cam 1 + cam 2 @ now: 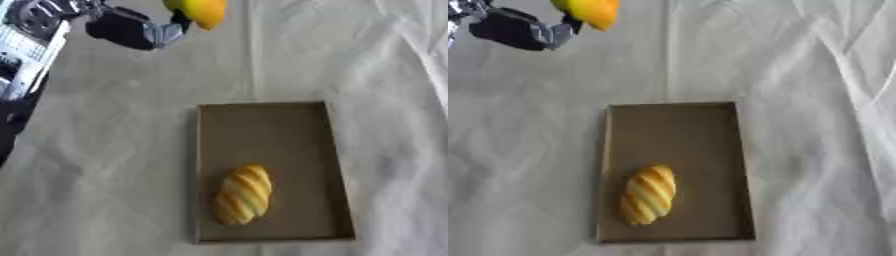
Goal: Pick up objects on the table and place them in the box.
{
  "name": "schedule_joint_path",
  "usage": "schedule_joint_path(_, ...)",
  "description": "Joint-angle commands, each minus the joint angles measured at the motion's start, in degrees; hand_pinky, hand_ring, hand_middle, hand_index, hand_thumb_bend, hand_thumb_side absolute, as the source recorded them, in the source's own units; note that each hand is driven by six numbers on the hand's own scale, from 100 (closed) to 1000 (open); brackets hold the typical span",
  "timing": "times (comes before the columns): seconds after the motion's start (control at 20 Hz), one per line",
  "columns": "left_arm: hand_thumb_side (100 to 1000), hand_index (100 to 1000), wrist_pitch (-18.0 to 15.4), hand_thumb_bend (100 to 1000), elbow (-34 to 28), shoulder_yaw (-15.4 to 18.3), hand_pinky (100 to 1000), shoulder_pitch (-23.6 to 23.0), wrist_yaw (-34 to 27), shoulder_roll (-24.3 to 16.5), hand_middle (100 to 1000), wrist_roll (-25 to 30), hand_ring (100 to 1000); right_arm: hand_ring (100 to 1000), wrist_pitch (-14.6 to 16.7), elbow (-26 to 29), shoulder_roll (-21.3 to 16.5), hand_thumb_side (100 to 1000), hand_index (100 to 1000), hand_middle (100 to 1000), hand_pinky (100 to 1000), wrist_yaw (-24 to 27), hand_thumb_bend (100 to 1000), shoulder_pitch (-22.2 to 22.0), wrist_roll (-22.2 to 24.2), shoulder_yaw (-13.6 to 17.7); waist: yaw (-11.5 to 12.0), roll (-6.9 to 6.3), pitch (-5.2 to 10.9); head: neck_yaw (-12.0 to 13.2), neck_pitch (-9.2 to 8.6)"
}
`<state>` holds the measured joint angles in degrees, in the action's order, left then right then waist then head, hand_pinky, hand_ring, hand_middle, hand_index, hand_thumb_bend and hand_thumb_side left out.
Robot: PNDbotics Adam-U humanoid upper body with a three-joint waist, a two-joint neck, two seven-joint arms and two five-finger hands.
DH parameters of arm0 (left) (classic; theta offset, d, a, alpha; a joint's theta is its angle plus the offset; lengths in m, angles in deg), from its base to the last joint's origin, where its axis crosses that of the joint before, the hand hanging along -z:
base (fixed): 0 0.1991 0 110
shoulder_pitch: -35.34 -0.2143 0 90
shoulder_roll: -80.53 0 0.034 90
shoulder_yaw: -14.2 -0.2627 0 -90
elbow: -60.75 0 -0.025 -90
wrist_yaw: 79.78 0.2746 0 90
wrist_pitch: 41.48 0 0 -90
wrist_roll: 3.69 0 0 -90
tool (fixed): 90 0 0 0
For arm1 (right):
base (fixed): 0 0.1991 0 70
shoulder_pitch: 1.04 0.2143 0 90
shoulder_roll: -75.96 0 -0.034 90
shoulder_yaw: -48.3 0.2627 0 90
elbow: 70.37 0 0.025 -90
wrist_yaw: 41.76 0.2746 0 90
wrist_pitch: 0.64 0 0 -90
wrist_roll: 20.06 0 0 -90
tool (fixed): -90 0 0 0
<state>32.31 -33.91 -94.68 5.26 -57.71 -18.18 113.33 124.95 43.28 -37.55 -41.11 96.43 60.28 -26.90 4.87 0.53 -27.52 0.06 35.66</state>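
Head-camera stereo pair looking down on a tabletop [105, 150] covered with a creased white cloth [815, 125].

Near the middle lies a shallow brown box [262, 130], rectangular, with low walls and a flat floor, its long side running from the near edge toward the far edge. Inside it, in the near left part of the floor, rests a bread loaf [243, 195]: a golden-yellow oval with paler diagonal stripes across its crust. The loaf's long axis runs roughly along the box's long side, tilted slightly so that its far end leans right. It lies close to the left wall; whether it touches that wall cannot be told.

At the upper left, the left hand [162, 31], black with silver parts, reaches in from the left edge. Its fingers are closed on a yellow-orange fruit [204, 11], rounded and smooth, shading to orange on its lower right side and cut off by the top edge of both views. The fruit is well apart from the box, beyond its far left corner, and appears raised above the cloth. Its long axis cannot be judged, since only its lower part shows.

No writing, brand or label can be read on any object.
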Motion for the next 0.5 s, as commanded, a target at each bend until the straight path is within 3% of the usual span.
schedule_joint_path(0.05,245,704,0.5,100,-4.0,-2.0,790,-0.2,-0.3,2.0,662,3.0,861,731,0.0,0.9,-1.4,239,877,762,955,0.6,100,-0.1,-0.2,0.9,0.1,0.15,1.86,-0.2,-0.54)
schedule_joint_path(0.5,303,708,1.6,100,2.3,-4.6,791,-4.2,5.2,8.3,668,7.0,887,731,0.9,0.9,-1.2,226,877,762,953,0.7,100,0.2,0.0,0.7,0.0,0.39,1.69,-0.2,-0.79)
